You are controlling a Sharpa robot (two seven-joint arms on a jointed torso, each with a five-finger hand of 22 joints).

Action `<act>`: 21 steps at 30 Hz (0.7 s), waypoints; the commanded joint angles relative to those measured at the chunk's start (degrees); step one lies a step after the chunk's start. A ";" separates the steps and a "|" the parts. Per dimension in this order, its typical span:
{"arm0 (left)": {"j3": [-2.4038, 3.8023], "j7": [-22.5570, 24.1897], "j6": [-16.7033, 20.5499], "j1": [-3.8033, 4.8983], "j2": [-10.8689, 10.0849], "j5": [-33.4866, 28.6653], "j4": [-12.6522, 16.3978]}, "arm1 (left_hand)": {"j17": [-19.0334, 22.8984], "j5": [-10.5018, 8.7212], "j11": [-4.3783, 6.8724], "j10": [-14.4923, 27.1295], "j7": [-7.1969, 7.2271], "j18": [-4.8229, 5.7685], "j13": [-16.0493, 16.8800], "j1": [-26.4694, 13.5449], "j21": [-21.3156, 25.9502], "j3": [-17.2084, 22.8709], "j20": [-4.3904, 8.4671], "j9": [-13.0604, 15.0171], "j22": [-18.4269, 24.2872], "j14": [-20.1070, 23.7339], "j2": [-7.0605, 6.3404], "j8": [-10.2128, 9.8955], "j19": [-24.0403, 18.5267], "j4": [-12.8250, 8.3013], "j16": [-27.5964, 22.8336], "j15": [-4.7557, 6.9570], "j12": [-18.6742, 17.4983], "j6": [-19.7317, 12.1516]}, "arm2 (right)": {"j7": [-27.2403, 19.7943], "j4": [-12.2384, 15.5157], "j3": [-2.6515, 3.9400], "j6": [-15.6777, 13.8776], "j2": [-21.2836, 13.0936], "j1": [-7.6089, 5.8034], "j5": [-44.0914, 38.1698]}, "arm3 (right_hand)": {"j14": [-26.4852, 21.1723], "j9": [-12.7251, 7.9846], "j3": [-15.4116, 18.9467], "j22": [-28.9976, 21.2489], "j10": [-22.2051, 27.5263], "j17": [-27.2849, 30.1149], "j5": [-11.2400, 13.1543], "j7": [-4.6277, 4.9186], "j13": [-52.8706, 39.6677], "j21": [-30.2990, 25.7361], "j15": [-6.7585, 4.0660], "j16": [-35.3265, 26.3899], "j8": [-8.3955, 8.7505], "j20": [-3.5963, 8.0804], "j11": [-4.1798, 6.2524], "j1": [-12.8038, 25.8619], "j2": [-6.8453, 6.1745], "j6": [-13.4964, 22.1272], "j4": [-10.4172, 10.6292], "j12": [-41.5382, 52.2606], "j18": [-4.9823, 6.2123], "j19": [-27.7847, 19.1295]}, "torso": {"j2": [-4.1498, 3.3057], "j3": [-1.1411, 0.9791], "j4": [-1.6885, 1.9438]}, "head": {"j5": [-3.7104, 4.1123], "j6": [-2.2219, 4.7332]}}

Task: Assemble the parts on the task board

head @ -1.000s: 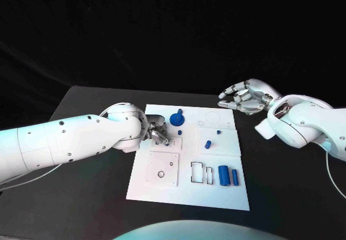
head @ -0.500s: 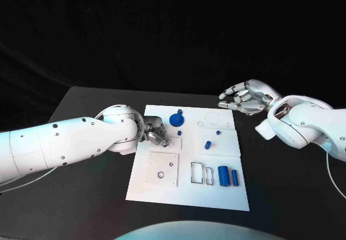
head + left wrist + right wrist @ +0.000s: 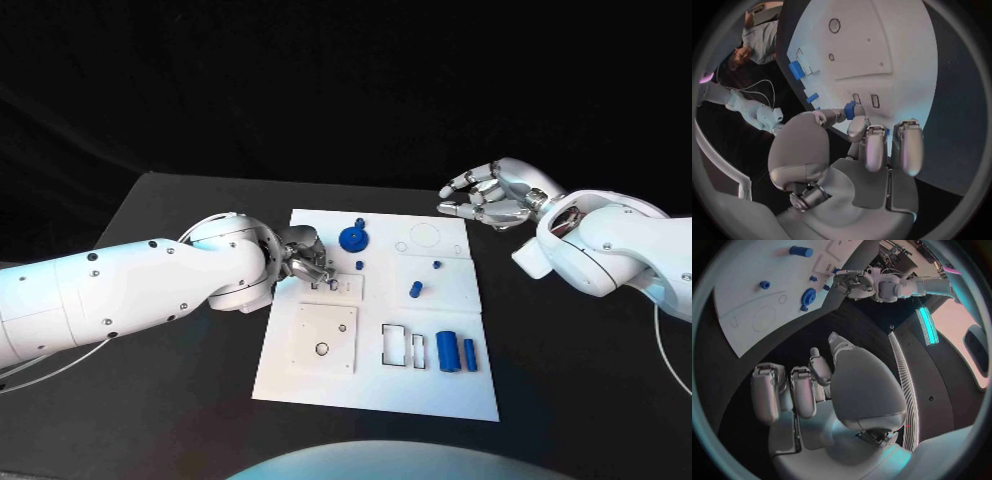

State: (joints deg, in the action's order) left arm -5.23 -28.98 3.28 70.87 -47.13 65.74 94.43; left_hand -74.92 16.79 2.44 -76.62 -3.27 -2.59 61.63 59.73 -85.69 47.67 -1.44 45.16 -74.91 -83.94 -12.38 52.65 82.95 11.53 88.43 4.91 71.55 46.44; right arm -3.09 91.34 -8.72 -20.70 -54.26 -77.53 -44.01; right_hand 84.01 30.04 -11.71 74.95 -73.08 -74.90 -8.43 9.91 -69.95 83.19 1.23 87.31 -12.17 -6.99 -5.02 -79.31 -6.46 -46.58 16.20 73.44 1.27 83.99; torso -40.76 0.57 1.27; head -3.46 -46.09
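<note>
We judge insertion underway | left hand [image 3: 307,262] pinches a small blue part [image 3: 850,109] over the task board [image 3: 378,390] slots, aligning it | right hand [image 3: 490,196] released, fingers apart, parked off-board above the bench [image 3: 173,400]

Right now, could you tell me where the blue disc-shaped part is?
In the head view, the blue disc-shaped part sits at the task board's far edge, just right of the left hand.

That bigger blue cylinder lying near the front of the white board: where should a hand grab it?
Probably across the middle of the larger blue cylinder, coming from straight above. It lies flat, its long sides exposed, though a thinner blue piece lies close on one side, so fingers need care there.
</note>
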 commanded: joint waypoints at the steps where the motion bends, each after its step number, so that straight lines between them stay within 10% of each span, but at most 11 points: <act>1: 0.01 0.79 5.98 -0.72 -0.48 -0.02 0.94 | -12.79 -0.07 -0.08 -0.52 1.54 0.34 0.19 0.16 -0.25 9.95 0.16 0.17 -5.25 -5.48 0.74 0.41 0.56 -10.29 0.20 0.49 0.31 1.40 | -0.09 0.00 -0.01 0.74 -0.02 0.04 -0.62 | 4.16 0.09 0.07 10.17 0.29 -8.01 -0.28 0.02 -0.01 -0.20 -0.37 -0.31 -0.24 0.07 -0.08 0.21 0.15 -0.35 0.23 -0.25 0.69 1.32 | 0.01 -0.02 0.06 | -0.03 -0.11; 21: -0.20 0.82 12.38 -3.97 -0.18 7.59 1.86 | -12.86 -0.11 0.33 -1.66 1.98 0.56 1.68 -0.26 -0.69 11.01 0.48 0.15 -6.26 -5.50 -0.02 0.90 1.28 -10.27 0.27 0.86 1.56 1.99 | -0.06 0.01 -0.03 0.81 -0.37 0.18 -0.63 | 4.16 0.09 0.12 10.18 0.24 -7.99 -0.29 0.00 -0.04 -0.20 -0.39 -0.32 -0.29 0.08 -0.06 0.29 0.22 -0.39 0.24 -0.21 0.68 1.33 | -0.02 0.10 -0.12 | 0.11 -0.02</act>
State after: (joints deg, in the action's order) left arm -5.44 -28.76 14.09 67.00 -47.52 70.99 96.23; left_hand -74.91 16.78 2.87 -77.85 -3.27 -2.61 63.26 59.75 -86.20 47.84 -1.04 45.16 -74.90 -83.94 -12.36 53.28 83.76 11.70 88.43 5.32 72.78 46.44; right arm -3.08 91.28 -8.74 -20.70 -54.58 -77.41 -44.04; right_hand 84.01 30.04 -11.71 74.93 -73.08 -74.95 -8.43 9.91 -69.95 83.20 1.23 87.31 -12.17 -6.99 -5.02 -79.33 -6.48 -46.58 16.20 73.44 1.27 83.99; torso -40.75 0.65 1.20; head -3.38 -46.13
